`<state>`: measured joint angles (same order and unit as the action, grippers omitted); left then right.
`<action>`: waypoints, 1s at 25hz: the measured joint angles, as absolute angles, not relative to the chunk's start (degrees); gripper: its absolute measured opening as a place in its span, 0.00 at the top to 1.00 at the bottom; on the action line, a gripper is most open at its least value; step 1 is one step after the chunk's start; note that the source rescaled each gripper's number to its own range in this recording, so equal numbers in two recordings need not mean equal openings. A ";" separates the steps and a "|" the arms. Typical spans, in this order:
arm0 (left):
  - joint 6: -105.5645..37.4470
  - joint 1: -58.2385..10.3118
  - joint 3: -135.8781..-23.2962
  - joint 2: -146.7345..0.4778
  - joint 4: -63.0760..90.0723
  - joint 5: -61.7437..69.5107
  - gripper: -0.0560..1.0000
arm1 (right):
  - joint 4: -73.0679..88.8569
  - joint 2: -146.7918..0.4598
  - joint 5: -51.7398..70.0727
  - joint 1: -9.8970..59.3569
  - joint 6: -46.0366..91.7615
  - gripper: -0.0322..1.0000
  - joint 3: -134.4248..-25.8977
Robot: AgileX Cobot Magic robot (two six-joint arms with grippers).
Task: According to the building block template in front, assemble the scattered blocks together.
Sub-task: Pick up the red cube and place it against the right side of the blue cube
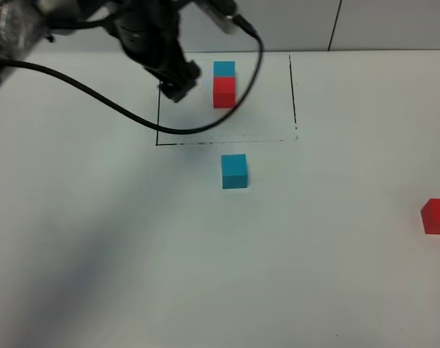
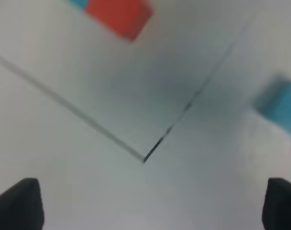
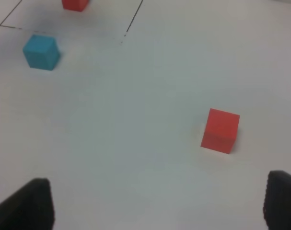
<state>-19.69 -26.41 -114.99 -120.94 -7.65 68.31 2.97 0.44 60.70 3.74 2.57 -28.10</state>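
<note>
Hovering above the left part of the black drawn frame (image 1: 157,116), the left gripper (image 1: 179,83) is seen with its fingers (image 2: 18,203) spread wide apart and nothing between them. The right gripper (image 3: 154,203) is likewise spread apart and empty, as shown in the right wrist view.

Template: the building block template (image 1: 224,81) is located inside the frame, a cyan cube and a red cube touching. Its long axis is laid up-and-down in the high view, cyan at the upper end, red at the lower.

Scattered blocks: the loose cyan cube (image 1: 234,171) is found on the bench (image 1: 96,275) just outside the frame's lower line, roughly in line with the template. The loose red cube (image 1: 437,216) is found well apart from it, at the right edge of the high view.

Judgement: assembly is not yet made; one block is judged placed, one is left. The coming move is taken to turn on the loose red cube, which lies far to the right of the left gripper and close ahead of the right gripper, though not between its fingers. The right arm is therefore judged the nearer. To match the template, the red cube is expected to be set against the lower face of the loose cyan cube.
</note>
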 joint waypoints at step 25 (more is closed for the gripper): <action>-7.40 -4.30 -53.94 -42.43 0.83 59.50 0.04 | 3.02 0.44 60.70 3.74 2.56 0.23 -28.10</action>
<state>-7.40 -4.30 -53.94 -42.43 0.83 59.50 3.02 0.44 60.70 3.74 2.56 -28.10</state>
